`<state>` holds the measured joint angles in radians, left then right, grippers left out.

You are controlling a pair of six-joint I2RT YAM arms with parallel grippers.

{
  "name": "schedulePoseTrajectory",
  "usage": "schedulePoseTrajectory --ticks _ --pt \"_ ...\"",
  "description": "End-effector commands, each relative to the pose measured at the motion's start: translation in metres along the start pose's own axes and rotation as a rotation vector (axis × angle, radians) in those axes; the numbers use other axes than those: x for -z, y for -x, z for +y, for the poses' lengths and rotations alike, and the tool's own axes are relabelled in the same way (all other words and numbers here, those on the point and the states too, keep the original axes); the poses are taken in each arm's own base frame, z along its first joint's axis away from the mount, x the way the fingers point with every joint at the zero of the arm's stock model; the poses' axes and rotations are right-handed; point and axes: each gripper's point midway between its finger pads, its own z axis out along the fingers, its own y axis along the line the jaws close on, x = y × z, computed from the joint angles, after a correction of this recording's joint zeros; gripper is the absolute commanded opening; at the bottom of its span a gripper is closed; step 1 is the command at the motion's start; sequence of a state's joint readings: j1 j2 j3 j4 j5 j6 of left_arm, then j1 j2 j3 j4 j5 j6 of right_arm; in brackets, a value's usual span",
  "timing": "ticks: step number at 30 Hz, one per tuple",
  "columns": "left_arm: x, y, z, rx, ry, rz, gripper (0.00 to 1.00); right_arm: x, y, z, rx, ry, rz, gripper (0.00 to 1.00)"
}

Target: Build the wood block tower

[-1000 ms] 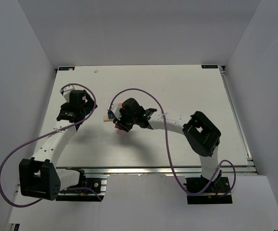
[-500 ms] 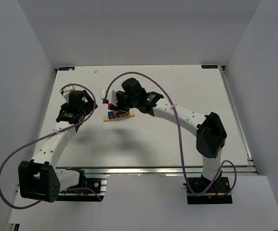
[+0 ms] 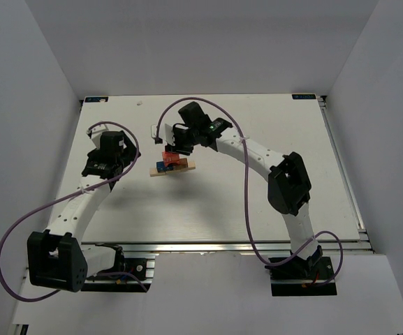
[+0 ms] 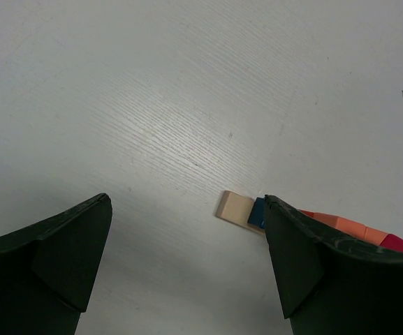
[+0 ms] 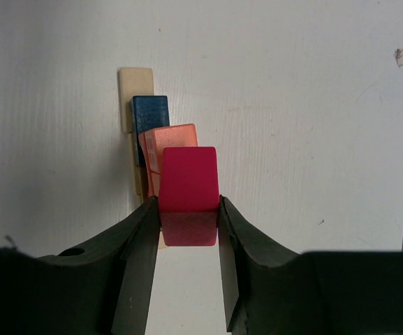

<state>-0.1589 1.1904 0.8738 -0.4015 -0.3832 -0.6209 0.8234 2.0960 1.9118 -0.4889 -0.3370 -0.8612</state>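
Observation:
The wood block tower (image 3: pixel 172 167) lies mid-table: a pale tan base row (image 5: pixel 135 98) with a blue block (image 5: pixel 150 115) and an orange block (image 5: pixel 170 139) on it. My right gripper (image 3: pixel 172 148) is shut on a red block (image 5: pixel 188 194), held over the near end of the orange block; I cannot tell if they touch. My left gripper (image 3: pixel 107 165) is open and empty, well above the table left of the tower. In the left wrist view (image 4: pixel 187 201) the tan end (image 4: pixel 235 207), blue block (image 4: pixel 258 213) and orange block (image 4: pixel 341 225) show beside its right finger (image 4: pixel 292 258).
The right arm (image 3: pixel 257 155) arches across the table's middle from its base (image 3: pixel 302 269), with a purple cable looping above it. The left arm (image 3: pixel 82 202) runs along the left side. The table's metal rail (image 3: pixel 222 246) marks the near edge.
My right arm has stretched farther back and turned, carrying the red block from in front of the tower to just above it. The left arm has not moved.

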Motion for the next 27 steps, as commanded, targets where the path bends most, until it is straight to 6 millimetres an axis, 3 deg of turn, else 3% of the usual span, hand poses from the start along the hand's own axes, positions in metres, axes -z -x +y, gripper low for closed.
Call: schedulePoseTrajectory --ticks 1,12,27 --pt "-0.001 0.008 -0.002 -0.006 -0.001 -0.028 0.98 0.004 0.019 -0.008 0.054 0.005 -0.046 0.38" --pt "-0.006 0.006 -0.002 -0.013 0.008 -0.017 0.98 -0.01 0.016 -0.012 0.025 0.017 -0.058 0.42" --pt "-0.005 0.006 -0.003 -0.014 -0.001 -0.019 0.98 -0.014 0.01 -0.008 0.03 0.037 -0.045 0.47"
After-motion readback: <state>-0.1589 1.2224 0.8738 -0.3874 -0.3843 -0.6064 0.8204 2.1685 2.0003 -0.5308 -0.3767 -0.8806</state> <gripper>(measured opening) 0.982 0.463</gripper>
